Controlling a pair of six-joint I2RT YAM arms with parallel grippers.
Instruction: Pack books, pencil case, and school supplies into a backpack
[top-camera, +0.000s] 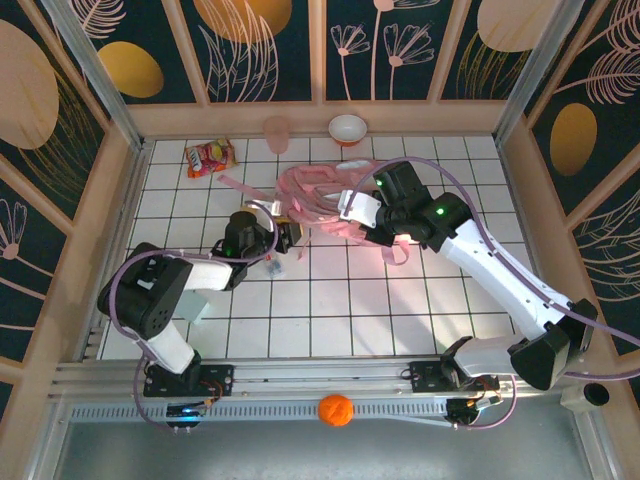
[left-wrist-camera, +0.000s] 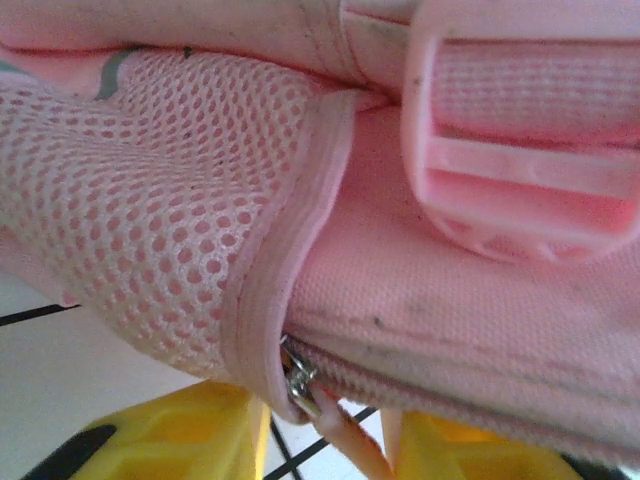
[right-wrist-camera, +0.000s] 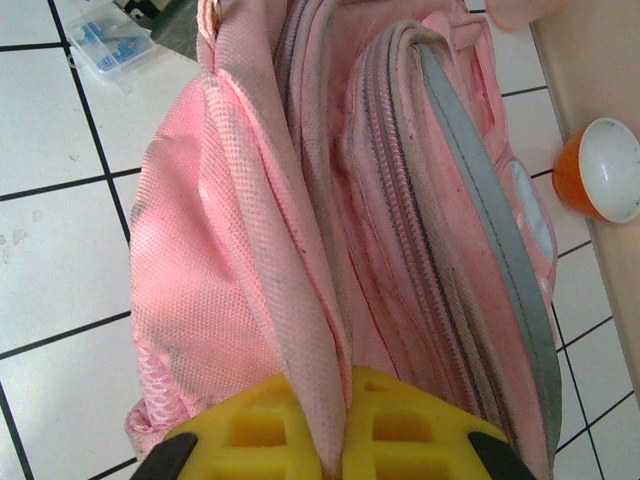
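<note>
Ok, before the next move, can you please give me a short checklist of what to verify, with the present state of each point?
1. Right gripper holds the backpack: ok, a fold of fabric is pinched between its fingers.
2. Left gripper has the zipper pull: cannot tell. The pull sits just above the gap, but the grip is unclear.
3. Zipper open for packing: not ok, the zipper by that pull looks closed.
4. Clear box free to pick: ok, it lies on the tiles apart from the backpack.
5. Orange bowl out of the way: ok, it stands apart from the backpack.
</note>
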